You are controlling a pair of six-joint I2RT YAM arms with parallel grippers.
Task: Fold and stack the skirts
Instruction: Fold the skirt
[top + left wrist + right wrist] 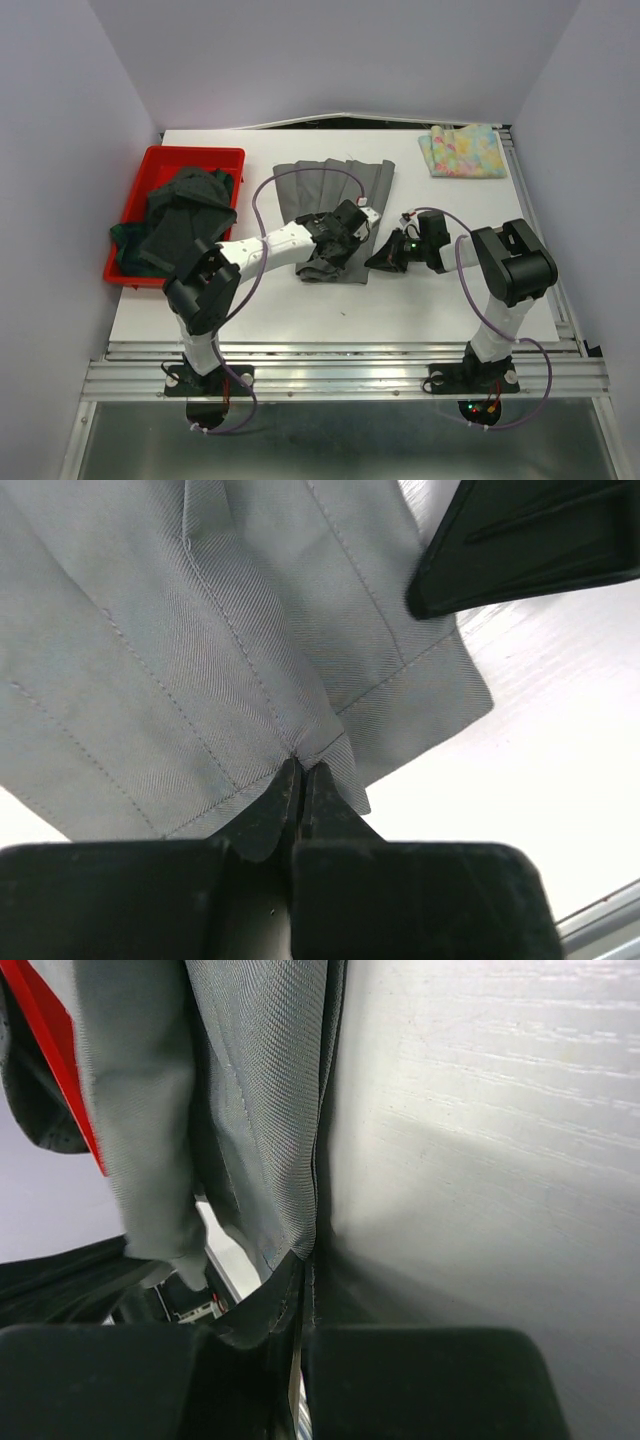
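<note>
Left gripper [333, 248] and right gripper [384, 260], overhead view: both sit low at the near edge of the grey pleated skirt [335, 185]. The skirt lies lengthwise at the middle of the table [450, 300]. Its near edge is bunched at the near left corner, the left gripper over the cloth and the right one at the near right corner. A folded floral skirt [463, 152] rests at the far right corner, well apart. Dark skirts [185, 215] are heaped in the red bin [200, 152] at the left.

Left wrist view: the jaws are pressed together on a small tuck of the grey pleated skirt, taken at a stitched pleat line on its edge. Only a thin bite of cloth is held. Bare table shows to the right. A black body at the upper right, probably the right gripper, stands just beside the skirt's corner.

Right wrist view: the jaws are closed on the edge of the same skirt, and the cloth rises away from the tips. The bite is again at the very edge. The red bin shows at the far left.

Assessment: the step in hand appears to be the first fold, with the near edge to be carried far.

- A shallow pinch may slip once the cloth's weight comes on, dropping one corner and skewing the fold.
- Whether each bite holds one layer or several cannot be told, so a single layer may lift alone.
- Uneven travel of the two arms would twist the pleats.
- The grippers are close together, so converging paths risk contact.
</note>
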